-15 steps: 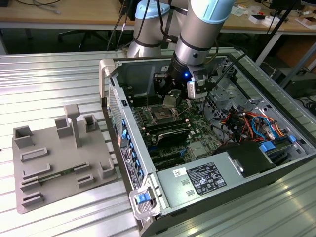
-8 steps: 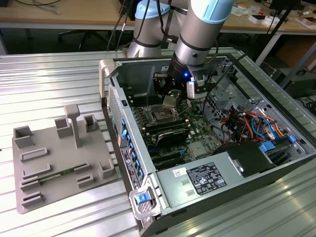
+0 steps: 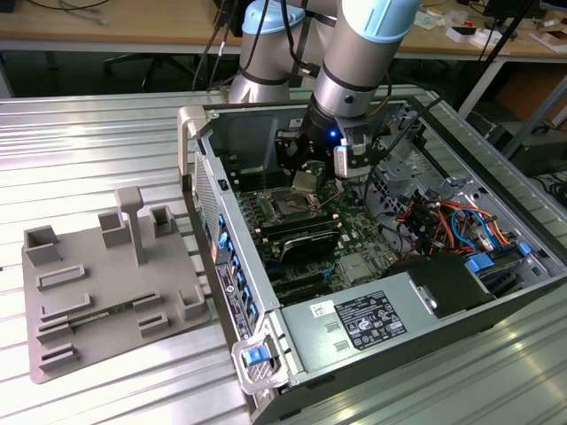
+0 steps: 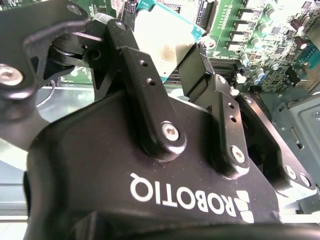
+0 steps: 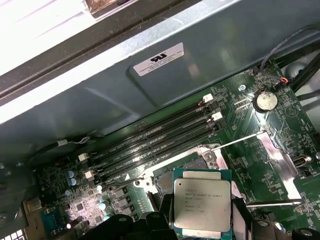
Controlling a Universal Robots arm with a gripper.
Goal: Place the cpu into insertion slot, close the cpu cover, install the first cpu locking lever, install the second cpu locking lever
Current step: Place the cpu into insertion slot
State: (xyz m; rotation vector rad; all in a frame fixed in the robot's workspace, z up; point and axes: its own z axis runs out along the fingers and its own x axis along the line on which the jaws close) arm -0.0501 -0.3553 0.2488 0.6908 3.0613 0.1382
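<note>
My gripper (image 3: 308,175) is shut on the cpu (image 3: 306,183), a flat square chip with a silver-grey top, and holds it by two opposite edges inside the open computer case. In the first wrist view the cpu (image 5: 202,204) hangs just above the insertion slot (image 5: 164,183), whose dark socket and silvery rim show beside it. In the exterior view the insertion slot (image 3: 289,209) lies just below the gripper. The cpu cover (image 5: 276,156) is swung open to one side. Two thin wire levers (image 5: 239,140) (image 5: 272,203) stand released. In the second wrist view the black fingers (image 4: 145,95) clamp the cpu (image 4: 165,40).
Long black memory slots (image 5: 150,145) run beside the socket, close to the case wall (image 5: 210,70). A power supply (image 3: 354,323) and a cable bundle (image 3: 443,221) fill the case towards the exterior view's right. A grey fixture plate (image 3: 106,283) lies on the metal table outside the case.
</note>
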